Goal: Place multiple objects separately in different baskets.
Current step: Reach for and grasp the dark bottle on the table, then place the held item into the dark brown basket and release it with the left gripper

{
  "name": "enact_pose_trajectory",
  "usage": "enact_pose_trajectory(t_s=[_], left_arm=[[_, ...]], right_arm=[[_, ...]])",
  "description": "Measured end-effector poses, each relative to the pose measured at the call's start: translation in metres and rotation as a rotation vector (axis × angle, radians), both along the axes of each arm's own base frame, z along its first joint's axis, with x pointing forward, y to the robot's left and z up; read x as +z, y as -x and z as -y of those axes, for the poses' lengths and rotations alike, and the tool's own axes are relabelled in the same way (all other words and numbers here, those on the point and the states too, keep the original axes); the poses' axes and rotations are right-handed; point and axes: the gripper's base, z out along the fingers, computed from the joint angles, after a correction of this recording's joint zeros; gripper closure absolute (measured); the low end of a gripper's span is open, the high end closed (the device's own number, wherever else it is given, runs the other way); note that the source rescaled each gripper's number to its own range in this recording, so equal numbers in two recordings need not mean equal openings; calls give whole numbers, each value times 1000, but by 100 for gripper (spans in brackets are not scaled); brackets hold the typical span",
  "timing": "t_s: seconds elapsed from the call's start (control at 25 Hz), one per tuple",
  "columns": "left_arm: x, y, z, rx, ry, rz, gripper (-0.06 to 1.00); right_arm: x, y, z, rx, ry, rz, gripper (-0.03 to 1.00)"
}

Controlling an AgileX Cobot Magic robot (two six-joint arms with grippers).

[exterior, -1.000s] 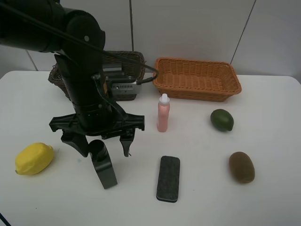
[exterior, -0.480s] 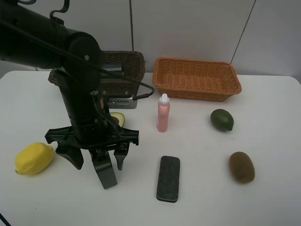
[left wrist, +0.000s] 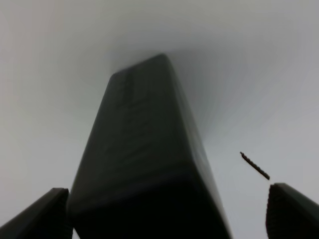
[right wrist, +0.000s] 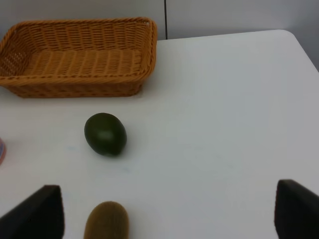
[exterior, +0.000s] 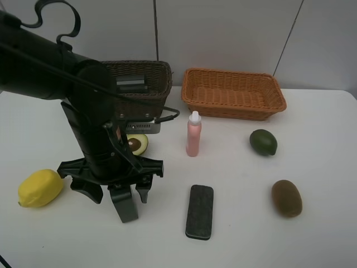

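Observation:
My left gripper (exterior: 116, 194) is open and low, with its fingers on either side of the upper part of a black bottle (exterior: 126, 207) standing on the table. In the left wrist view the bottle (left wrist: 144, 149) fills the space between the fingers. Around it lie a yellow lemon (exterior: 40, 188), a halved avocado (exterior: 136, 144), a pink white-capped bottle (exterior: 193, 134), a black eraser block (exterior: 199, 211), a dark green fruit (exterior: 263, 142) and a brown kiwi (exterior: 286, 197). My right gripper (right wrist: 169, 214) is open and empty, above the table near the kiwi (right wrist: 106, 221). No grey cup shows.
The dark brown basket (exterior: 146, 78) stands at the back, partly behind my left arm. The orange-tan basket (exterior: 234, 92) stands to its right, and also shows in the right wrist view (right wrist: 75, 55). The dark green fruit (right wrist: 104, 134) lies in front of it.
My left arm has moved toward the front and lowered around the black bottle. This uncovered the avocado and more of the dark brown basket. The objects have not moved.

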Motion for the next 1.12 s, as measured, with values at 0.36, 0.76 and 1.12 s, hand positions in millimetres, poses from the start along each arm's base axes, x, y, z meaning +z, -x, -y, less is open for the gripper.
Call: enact_pose_trajectory(t_s=[0.36,0.76,1.12], left_arm=[[-1,-3,2,-4,12,28,83],[24,-5,4,-80,63,64,94],[133,-94,-21,3,260,390,94]], right_arm=[[0,0,0,0,0,0,-3],[0,0,0,0,0,0,-3],[0,0,0,0,0,0,-3]])
